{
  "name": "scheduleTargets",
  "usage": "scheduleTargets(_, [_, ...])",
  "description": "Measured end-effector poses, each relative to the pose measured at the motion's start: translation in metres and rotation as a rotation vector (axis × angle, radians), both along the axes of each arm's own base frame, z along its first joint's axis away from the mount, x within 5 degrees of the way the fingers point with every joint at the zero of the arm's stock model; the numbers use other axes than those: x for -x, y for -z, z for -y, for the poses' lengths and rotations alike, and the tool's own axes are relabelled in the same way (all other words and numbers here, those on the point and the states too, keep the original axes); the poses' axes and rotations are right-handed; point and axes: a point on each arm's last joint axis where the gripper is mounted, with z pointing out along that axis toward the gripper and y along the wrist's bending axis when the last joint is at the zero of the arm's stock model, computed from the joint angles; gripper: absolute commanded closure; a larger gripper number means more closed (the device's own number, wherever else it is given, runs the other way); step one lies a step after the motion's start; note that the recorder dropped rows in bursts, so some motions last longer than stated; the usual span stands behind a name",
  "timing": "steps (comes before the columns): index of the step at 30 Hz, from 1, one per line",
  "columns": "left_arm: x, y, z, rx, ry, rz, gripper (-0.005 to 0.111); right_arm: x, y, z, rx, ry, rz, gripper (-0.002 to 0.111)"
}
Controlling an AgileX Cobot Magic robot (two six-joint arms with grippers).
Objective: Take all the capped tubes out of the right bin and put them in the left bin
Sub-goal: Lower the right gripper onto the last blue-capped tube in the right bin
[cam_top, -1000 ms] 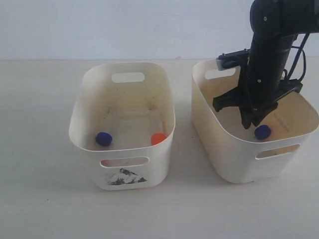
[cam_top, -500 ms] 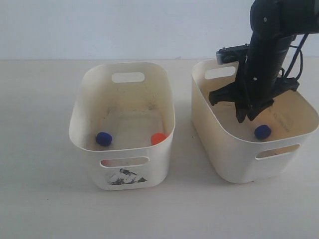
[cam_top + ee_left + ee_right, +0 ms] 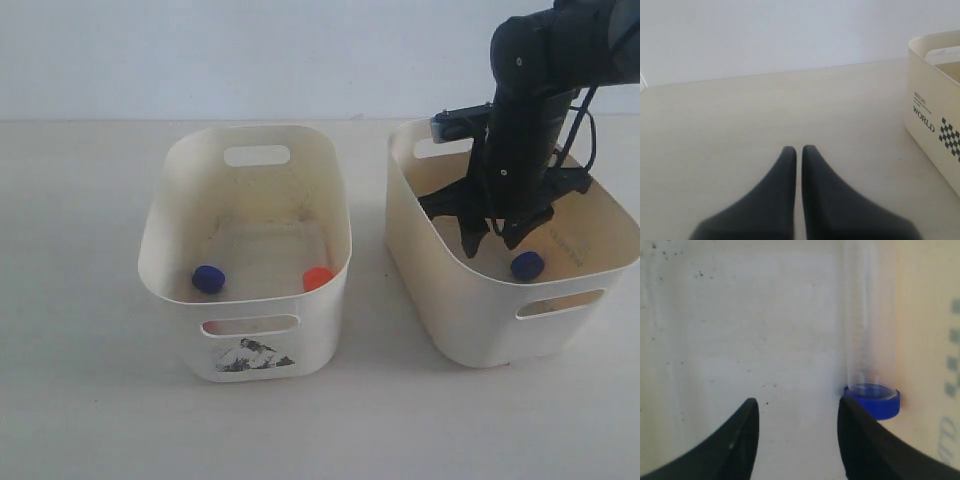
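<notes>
Exterior view — left bin (image 3: 160, 240) holds a blue tube (image 3: 208, 279) and an orange tube (image 3: 318, 278); right gripper (image 3: 494, 245), jaws apart, hangs inside right bin (image 3: 430, 260) near the other blue tube (image 3: 527, 265). Left wrist view: left gripper (image 3: 798, 150) pinched together, empty, over the table (image 3: 715, 125). Right wrist view — jaws wide, gripping nothing; the other blue tube (image 3: 870, 340) lies beside one finger (image 3: 865, 445).

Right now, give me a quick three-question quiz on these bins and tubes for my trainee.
1. True or false: the right gripper is shut on a tube.
2. Which cap colours show inside the left bin? A) two blue B) one blue, one orange-red C) orange-red only
3. How many tubes lie in the right bin?
Key: 1 false, its jaws stand open beside the blue-capped tube. 2 B. 3 one.
</notes>
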Motion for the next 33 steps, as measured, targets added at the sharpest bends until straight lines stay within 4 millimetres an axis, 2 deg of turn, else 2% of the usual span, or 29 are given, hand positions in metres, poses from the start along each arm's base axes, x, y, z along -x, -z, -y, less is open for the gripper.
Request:
scheduleTargets(16, [0.000, 0.000, 0.000, 0.000, 0.000, 0.000, 0.102, -0.007, 0.004, 0.010, 0.115, -0.016, 0.056, 0.061])
scheduleTargets(24, [0.000, 0.000, 0.000, 0.000, 0.000, 0.000, 0.102, -0.011, 0.023, 0.013, 0.166, -0.035, 0.026, 0.061])
scheduleTargets(33, [0.000, 0.000, 0.000, 0.000, 0.000, 0.000, 0.102, -0.016, 0.020, 0.023, 0.299, -0.099, 0.068, 0.061])
